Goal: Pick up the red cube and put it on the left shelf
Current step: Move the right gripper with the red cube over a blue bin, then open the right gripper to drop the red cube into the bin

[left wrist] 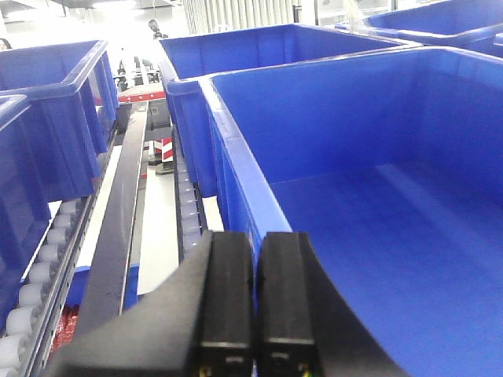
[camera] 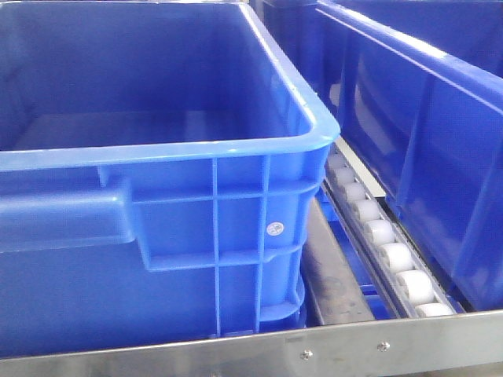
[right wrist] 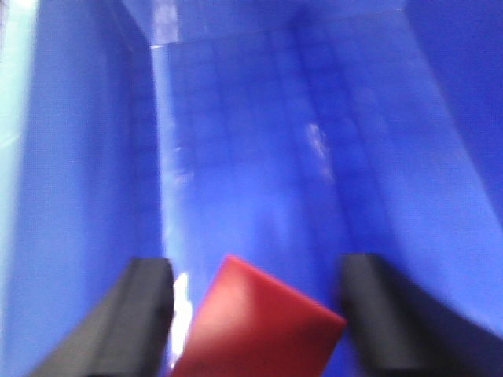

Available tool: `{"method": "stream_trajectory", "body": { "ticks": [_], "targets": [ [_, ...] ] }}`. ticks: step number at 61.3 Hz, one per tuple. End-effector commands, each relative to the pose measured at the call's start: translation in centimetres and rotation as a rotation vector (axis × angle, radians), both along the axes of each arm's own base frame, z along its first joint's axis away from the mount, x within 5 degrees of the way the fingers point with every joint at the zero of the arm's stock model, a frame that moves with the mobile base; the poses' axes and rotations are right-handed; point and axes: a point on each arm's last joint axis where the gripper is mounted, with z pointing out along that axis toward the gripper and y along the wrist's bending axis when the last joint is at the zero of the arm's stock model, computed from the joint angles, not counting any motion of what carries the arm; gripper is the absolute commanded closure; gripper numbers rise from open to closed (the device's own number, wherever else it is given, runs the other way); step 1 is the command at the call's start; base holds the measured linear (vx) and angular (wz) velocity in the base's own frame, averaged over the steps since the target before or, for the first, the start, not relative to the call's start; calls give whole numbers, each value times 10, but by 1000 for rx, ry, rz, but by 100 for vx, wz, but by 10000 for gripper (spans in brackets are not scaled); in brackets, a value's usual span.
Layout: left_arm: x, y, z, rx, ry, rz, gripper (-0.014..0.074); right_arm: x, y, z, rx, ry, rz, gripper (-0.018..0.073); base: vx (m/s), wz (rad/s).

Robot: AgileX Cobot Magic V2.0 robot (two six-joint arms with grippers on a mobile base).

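Blue plastic bins fill every view, set on roller tracks in what looks like a bright warehouse. Nearest the front camera, a steel shelf edge (camera: 377,339) runs along the bottom. Just behind that edge stands a large blue bin (camera: 157,228), with a moulded handle on its near wall and a small round sticker (camera: 274,228) to the right of the handle. Its floor, as far as the view reaches, is bare. To the right of this bin a row of white rollers (camera: 385,243) climbs away from the edge, and beyond the rollers stands a second blue bin (camera: 424,133).

From the left wrist camera, the left gripper (left wrist: 253,298) sits low in the foreground, its two black fingers (left wrist: 226,290) pressed together with nothing between them. It hangs over the near rim of a blue bin (left wrist: 377,196). Behind that bin is another, and to the left of it a roller track (left wrist: 43,267) and dark rail lead toward more bins and a bright, washed-out background.

From the right wrist camera, which is blurred, the right gripper (right wrist: 259,306) has its fingers spread wide apart inside a blue bin (right wrist: 259,141). The red cube (right wrist: 255,326) lies between the fingers on the bin floor, turned corner-on. Whether either finger touches it cannot be told.
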Motion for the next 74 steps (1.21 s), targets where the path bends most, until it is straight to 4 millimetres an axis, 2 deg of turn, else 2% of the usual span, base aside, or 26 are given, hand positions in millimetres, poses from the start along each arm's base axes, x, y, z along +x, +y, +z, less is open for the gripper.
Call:
{"method": "stream_trajectory", "body": {
  "ticks": [1,8,15,23,27,30,36,48,58,74],
  "targets": [
    [1,0,0,-8,-53,-1,491,7,0,22,-31,-143,23,-39,0,0],
    [1,0,0,-8,-53,-1,491,7,1,23,-30,-154,25,21,0,0],
    [1,0,0,-8,-53,-1,491,-2,0,29,-29,-182,25,147,0,0],
    [1,0,0,-8,-53,-1,491,-25,-1,37,-25,-254,28,392,0,0],
    [1,0,0,-8,-53,-1,491,-45,-1,39,-23,-298,31,521,0,0],
    [1,0,0,-8,-53,-1,491,-60,-2,39,-20,-339,35,496,0,0],
    [1,0,0,-8,-53,-1,491,-89,-2,33,-15,-431,44,504,0,0],
    [1,0,0,-8,-53,-1,491,-139,-3,7,-4,-593,65,503,0,0],
    [1,0,0,-8,-53,-1,491,-150,-3,-10,-1,-616,71,503,0,0],
    [1,0,0,-8,-53,-1,491,-150,-3,-10,-1,-616,71,503,0,0]
  ]
}}
